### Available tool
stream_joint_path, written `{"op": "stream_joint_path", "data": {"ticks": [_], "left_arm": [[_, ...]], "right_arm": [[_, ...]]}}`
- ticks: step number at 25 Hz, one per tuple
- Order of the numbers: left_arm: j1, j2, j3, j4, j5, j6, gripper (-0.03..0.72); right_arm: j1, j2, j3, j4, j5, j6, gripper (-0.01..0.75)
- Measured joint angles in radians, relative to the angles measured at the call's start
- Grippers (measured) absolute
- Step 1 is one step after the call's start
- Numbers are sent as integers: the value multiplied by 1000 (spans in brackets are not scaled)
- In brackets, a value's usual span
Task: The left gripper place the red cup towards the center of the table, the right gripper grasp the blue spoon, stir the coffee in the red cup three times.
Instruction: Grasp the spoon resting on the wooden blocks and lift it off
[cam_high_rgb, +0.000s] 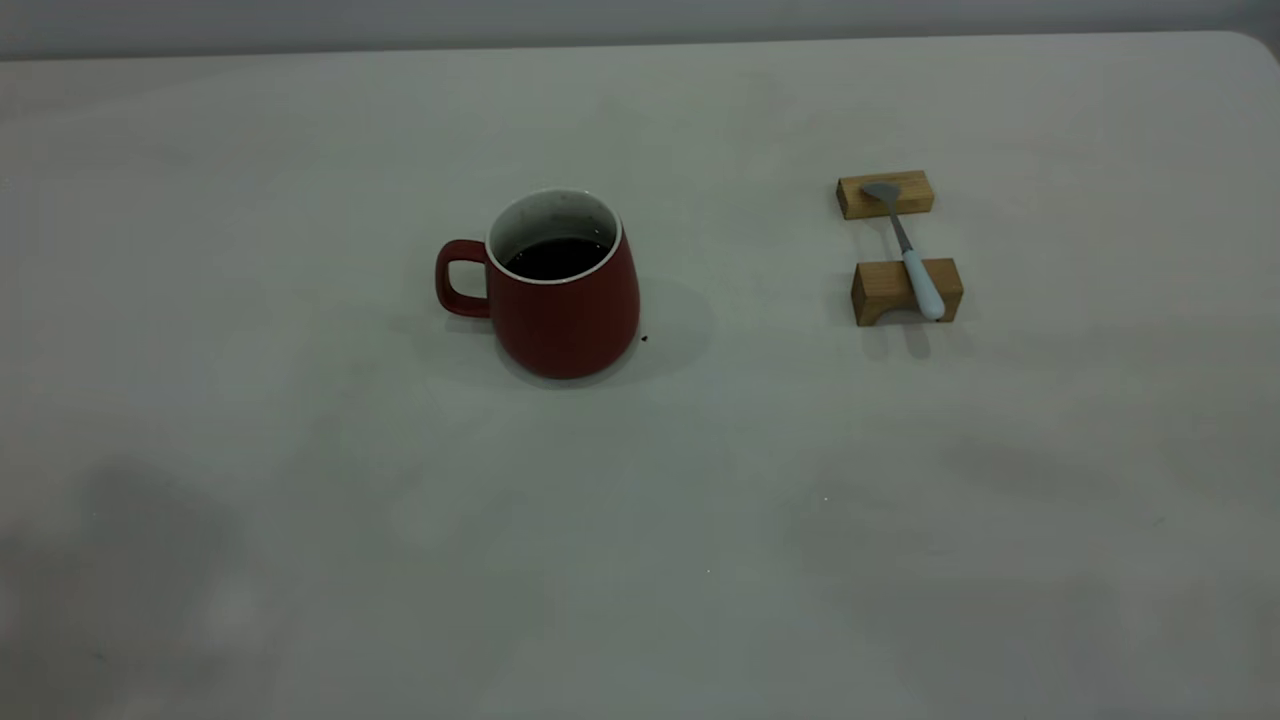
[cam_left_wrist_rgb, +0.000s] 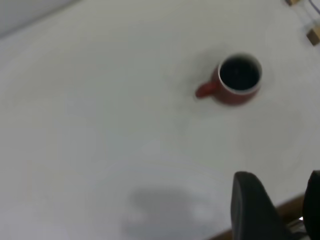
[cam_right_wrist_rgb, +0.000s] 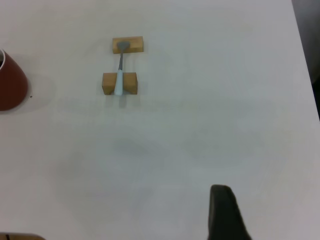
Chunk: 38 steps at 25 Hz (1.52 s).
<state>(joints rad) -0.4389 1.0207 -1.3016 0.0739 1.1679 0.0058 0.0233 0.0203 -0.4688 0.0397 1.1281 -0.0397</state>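
Bare pale grey counter (cam_high_rgb: 640, 560) fills the foreground, matte and smooth, faint arm shadows on it. Red cup (cam_high_rgb: 556, 285) stands upright near the counter's middle, glossy dark red ceramic, wider at base, white rim, white speckled inside, loop handle pointing away from the spoon side. Coffee (cam_high_rgb: 557, 258) inside, dark, well below the rim. Tiny dark speck on the counter just beside the cup base.

Blue spoon (cam_high_rgb: 906, 250) lies well apart from the cup, on the side opposite the handle, bridged across two tan wooden blocks (cam_high_rgb: 906, 291): grey metal bowl on the far block, pale blue rounded handle over the near block, tip overhanging. Long axis runs roughly front to back, slightly slanted.

Left gripper (cam_left_wrist_rgb: 280, 207) well back from the cup, two dark fingers apart, holding nothing. Right gripper (cam_right_wrist_rgb: 227, 212) well back from the spoon, one finger showing; open, how far cannot tell. Right arm is likely nearer the spoon, left arm nearer the cup handle.
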Motion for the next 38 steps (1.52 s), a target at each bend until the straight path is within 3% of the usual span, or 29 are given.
{"op": "stream_joint_path", "data": {"ticks": [5,12,19,25,38], "left_arm": [[22,-295,279,-10,0,-28,318],[319,-621,539,3,0,-34,318],[443,-852,690,-3,-5,-36,318],[459,-1012,806,-26,-18,-37,318],[459,-1040,815,-44,-30,-37,318]], "right_arm": [[0,0,0,0,0,0,493],[0,0,0,0,0,0,493],[0,0,0,0,0,0,493],[0,0,0,0,0,0,493],[0,0,0,0,0,0,493]]}}
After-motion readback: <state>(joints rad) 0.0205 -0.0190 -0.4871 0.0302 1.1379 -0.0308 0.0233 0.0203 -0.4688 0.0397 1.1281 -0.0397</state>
